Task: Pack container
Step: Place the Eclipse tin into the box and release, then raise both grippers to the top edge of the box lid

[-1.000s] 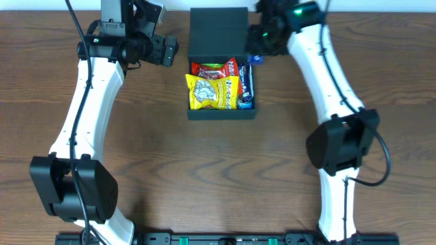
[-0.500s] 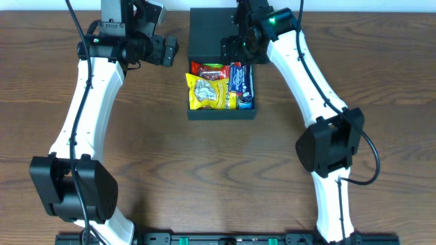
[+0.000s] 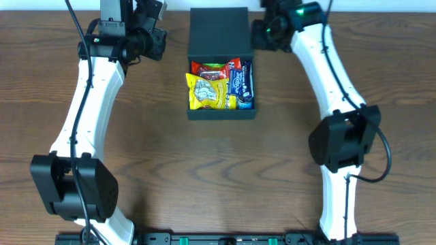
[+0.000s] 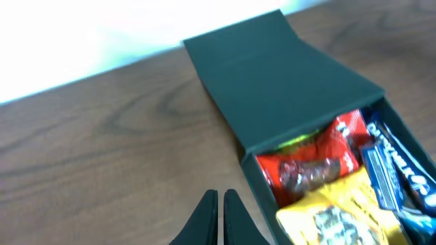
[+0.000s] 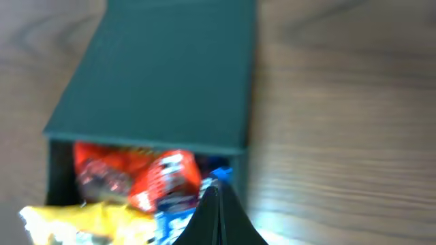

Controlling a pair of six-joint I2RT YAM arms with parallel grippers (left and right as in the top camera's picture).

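The container (image 3: 222,112) is a dark teal-black box at the back middle of the table, its flap lid (image 3: 218,30) lying over its far end. Inside show a yellow packet (image 3: 210,93), a red packet (image 3: 210,68) and blue packets (image 3: 242,82). My left gripper (image 3: 157,39) hovers left of the lid, shut on nothing; in the left wrist view its tips (image 4: 221,196) meet above bare wood beside the container (image 4: 253,178). My right gripper (image 3: 261,33) hangs right of the lid, shut and empty; its tips (image 5: 213,189) sit over the box's right wall near a blue packet (image 5: 178,216).
Brown wooden table (image 3: 218,177) all round the box. The white left arm (image 3: 88,102) runs down the left side and the white right arm (image 3: 334,82) down the right. A pale wall edges the table's far side (image 4: 82,41).
My left gripper has shut and drawn slightly up and away from the box. The right gripper swung in over the box's far right corner, then back out to the right, and is now shut.
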